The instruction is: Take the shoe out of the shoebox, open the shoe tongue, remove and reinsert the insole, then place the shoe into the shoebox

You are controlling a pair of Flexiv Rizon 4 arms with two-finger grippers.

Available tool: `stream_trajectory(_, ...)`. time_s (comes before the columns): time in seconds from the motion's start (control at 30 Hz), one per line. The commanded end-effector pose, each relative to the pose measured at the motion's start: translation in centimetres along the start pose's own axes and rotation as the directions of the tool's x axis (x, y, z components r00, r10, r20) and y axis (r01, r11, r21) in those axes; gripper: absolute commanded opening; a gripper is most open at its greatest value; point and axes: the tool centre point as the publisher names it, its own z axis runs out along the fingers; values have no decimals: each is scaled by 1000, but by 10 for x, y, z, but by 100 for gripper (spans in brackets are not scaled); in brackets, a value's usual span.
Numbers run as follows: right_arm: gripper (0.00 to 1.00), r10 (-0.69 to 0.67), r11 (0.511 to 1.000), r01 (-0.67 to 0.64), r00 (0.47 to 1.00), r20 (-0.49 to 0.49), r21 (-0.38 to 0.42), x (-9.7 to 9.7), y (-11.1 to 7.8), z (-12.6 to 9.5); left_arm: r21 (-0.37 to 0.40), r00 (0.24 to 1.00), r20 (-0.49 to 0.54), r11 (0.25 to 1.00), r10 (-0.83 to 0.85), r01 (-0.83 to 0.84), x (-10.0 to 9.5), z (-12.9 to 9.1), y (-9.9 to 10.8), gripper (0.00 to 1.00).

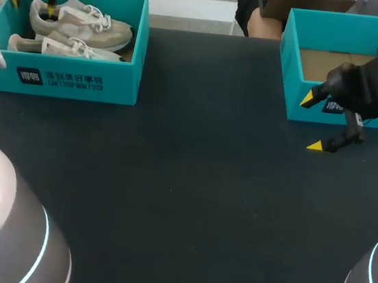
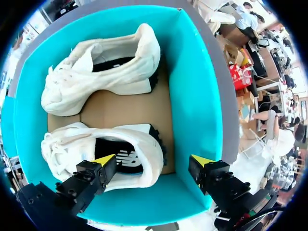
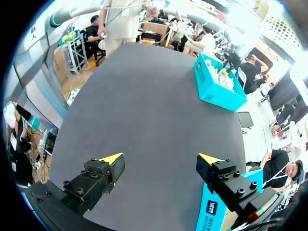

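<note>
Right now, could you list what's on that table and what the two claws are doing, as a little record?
left shoebox: teal, holds two pale shoes
right shoebox: teal, no shoe visible inside
left gripper: open, above one shoe's heel end
right gripper: open, empty, over the table beside the right shoebox

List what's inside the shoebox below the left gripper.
Two pale sneakers: the far sneaker, below the open fingers of the left gripper, and the near sneaker, on the cardboard floor of the shoebox. Anything under them is hidden.
</note>
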Motion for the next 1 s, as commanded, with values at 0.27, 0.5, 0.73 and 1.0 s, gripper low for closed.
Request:
stream_trajectory(0.27,100,0,1000,0,1000,0,3,0,0,1,-126,997,41,990,-60,65,-7,-54,-87,100)
stream_trajectory(0.5,100,0,1000,0,1000,0,3,0,0,1,-129,992,36,984,-122,126,-9,-51,-121,100)
stream_trajectory(0.73,100,0,1000,0,1000,0,3,0,0,1,-129,992,36,984,-122,126,-9,-51,-121,100)
stream_trajectory(1.0,100,0,1000,0,1000,0,3,0,0,1,-92,991,29,987,-129,131,-5,-47,-126,100)
